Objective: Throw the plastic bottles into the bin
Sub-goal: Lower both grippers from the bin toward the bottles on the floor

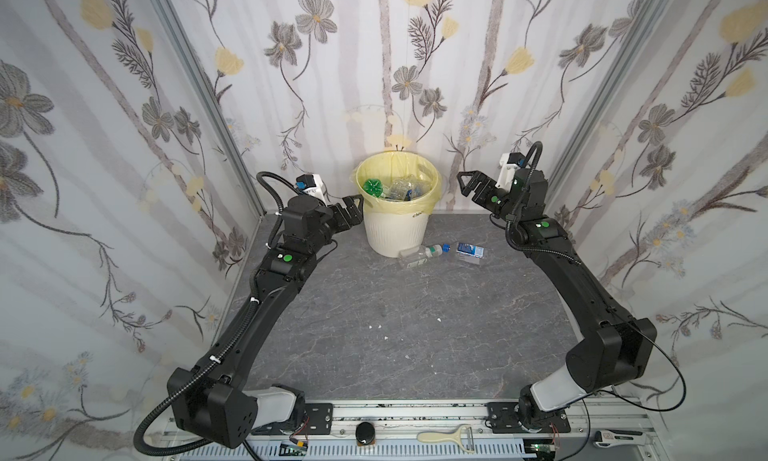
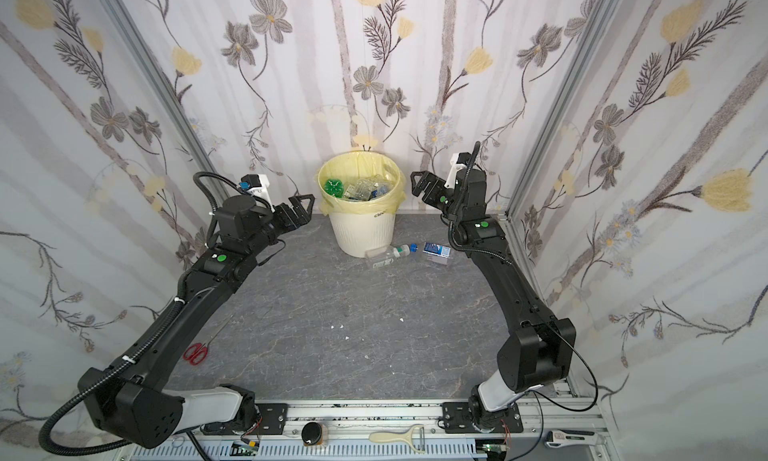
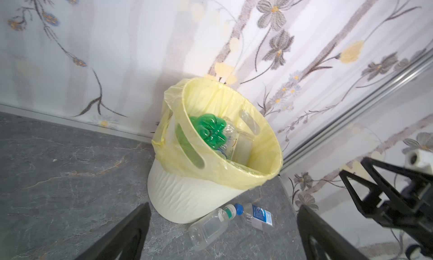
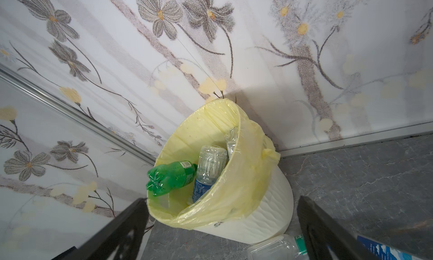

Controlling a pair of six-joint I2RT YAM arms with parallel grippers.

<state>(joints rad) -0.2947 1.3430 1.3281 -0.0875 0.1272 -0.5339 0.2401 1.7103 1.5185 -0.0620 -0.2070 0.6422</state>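
My left gripper [image 1: 353,209] stands wide and holds nothing; in my left wrist view its two dark fingers [image 3: 126,237] frame the bin's foot and two bottles on the table, with a broad gap between them. It hovers just beside the left side of the bin [image 1: 395,234], about level with the yellow bag folded over the rim, and I see no contact with it. My right gripper [image 1: 463,184] is spread just as wide and is also empty. It is raised above the table on the bin's right side and clearly apart from it, with its fingers [image 4: 328,233] pointing toward the bin. The bin stands upright at the back of the grey table [image 1: 374,322], close to the flowered wall. Inside it lie several plastic bottles: a green bottle [image 4: 168,176] near the rim on my left, and clear ones beside it, one with a blue label [image 4: 206,174]. Two bottles lie on their sides on the table at the bin's foot on my right: a clear bottle [image 1: 417,256] touching or almost touching the bin's base, and just beyond its neck a blue-capped bottle [image 1: 467,251] with a blue label.
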